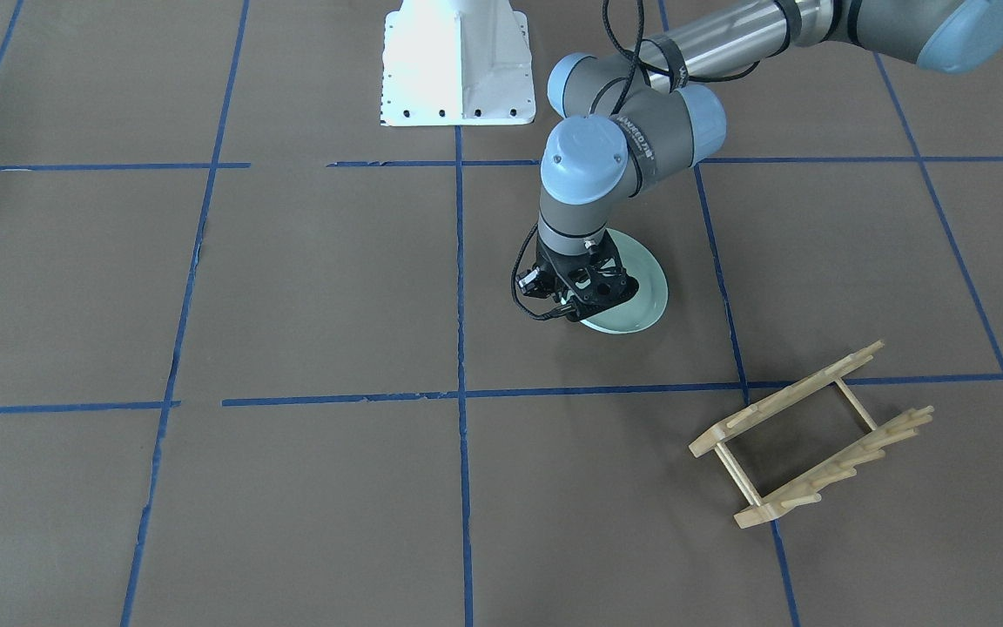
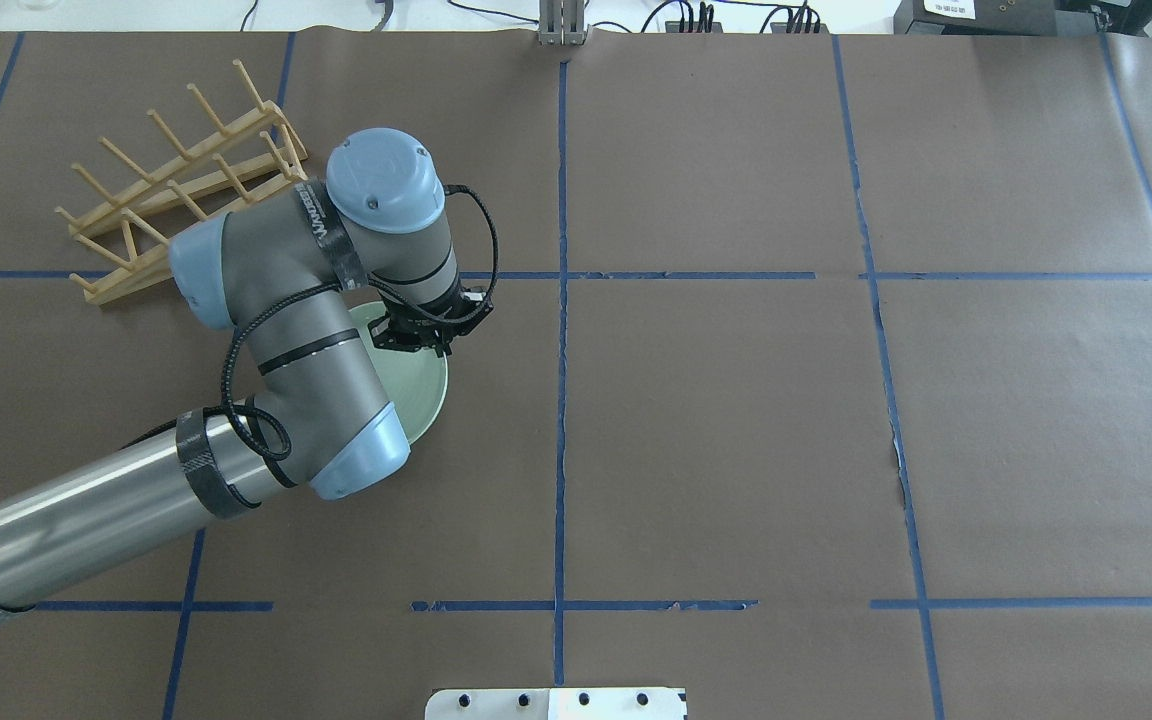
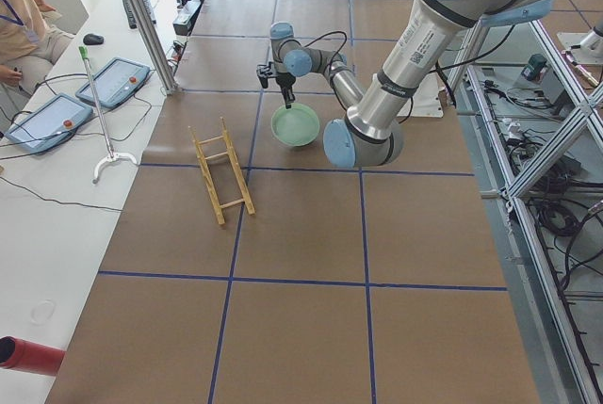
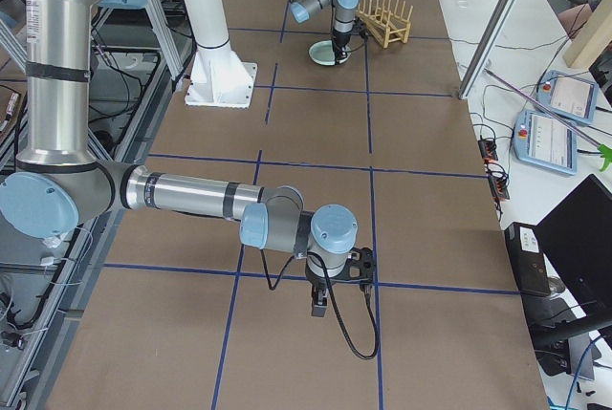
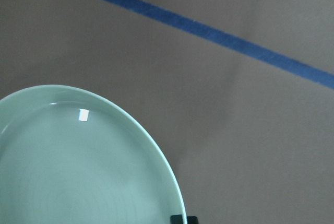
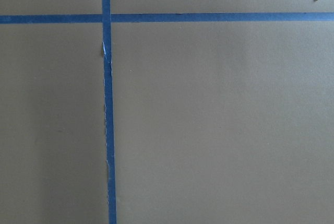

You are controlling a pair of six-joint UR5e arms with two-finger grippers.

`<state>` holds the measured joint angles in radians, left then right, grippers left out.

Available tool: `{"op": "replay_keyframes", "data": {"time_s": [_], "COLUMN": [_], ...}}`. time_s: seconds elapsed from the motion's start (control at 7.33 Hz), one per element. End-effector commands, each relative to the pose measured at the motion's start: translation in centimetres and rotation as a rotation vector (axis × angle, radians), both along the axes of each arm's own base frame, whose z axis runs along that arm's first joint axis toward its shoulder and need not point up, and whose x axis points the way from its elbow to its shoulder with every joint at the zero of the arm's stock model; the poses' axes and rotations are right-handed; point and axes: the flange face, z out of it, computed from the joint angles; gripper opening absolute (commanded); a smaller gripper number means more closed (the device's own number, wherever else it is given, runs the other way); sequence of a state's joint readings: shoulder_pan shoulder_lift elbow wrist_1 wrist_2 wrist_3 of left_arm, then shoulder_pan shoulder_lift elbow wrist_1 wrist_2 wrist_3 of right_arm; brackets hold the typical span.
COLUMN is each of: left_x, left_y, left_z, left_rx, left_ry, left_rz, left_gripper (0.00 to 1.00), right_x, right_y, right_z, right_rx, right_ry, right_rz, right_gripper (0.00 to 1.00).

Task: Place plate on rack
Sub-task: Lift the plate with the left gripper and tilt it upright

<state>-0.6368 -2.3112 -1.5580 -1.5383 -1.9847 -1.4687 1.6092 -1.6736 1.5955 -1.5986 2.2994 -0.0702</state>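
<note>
The pale mint-green plate [image 1: 641, 292] sits low over the brown table, left of centre in the overhead view [image 2: 423, 392]. My left gripper [image 1: 582, 313] points down at the plate's rim on the side nearest the table's middle [image 2: 428, 343]. In the left wrist view its dark fingertips [image 5: 183, 220] meet at the plate [image 5: 78, 166] rim, shut on it. I cannot tell whether the plate rests on the table. The light-wood rack [image 1: 789, 396] stands empty at the table's far left [image 2: 136, 266]. My right gripper [image 4: 335, 281] shows only in the exterior right view, so I cannot tell its state.
The white robot base [image 1: 458, 70] stands at the robot's side of the table. Blue tape lines [image 2: 561, 300] divide the brown table into squares. Operator tablets [image 3: 113, 79] lie on a side bench beyond the rack's side.
</note>
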Motion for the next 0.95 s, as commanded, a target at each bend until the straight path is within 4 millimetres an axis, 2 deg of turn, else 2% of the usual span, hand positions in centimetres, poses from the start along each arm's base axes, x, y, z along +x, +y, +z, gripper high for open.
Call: {"op": "replay_keyframes", "data": {"time_s": [0.0,0.27,0.41,0.55,0.82], "left_x": [-9.9,-20.3,-23.0,-26.0,-31.5], "left_y": [-2.5,-5.0,-5.9,-6.0,-7.7], "left_z": [-6.7,-10.8,-9.4,-6.4,-2.9], "left_rx": [0.103,0.25,0.345,0.462,0.612], "left_ry": [0.122,0.258,0.344,0.448,0.569], "left_rz": [-0.13,-0.256,-0.297,-0.336,-0.409], "left_gripper": [0.0,0.0,0.0,0.0,0.0], "right_x": [0.0,0.0,0.0,0.0,0.0], "right_y": [0.0,0.0,0.0,0.0,0.0], "right_z": [0.0,0.0,0.0,0.0,0.0], "right_rx": [-0.001,-0.001,0.0,-0.001,-0.001], "right_ry": [0.0,0.0,0.0,0.0,0.0], "right_rz": [0.001,0.0,0.0,0.0,0.0], "right_gripper": [1.0,1.0,1.0,1.0,1.0]}}
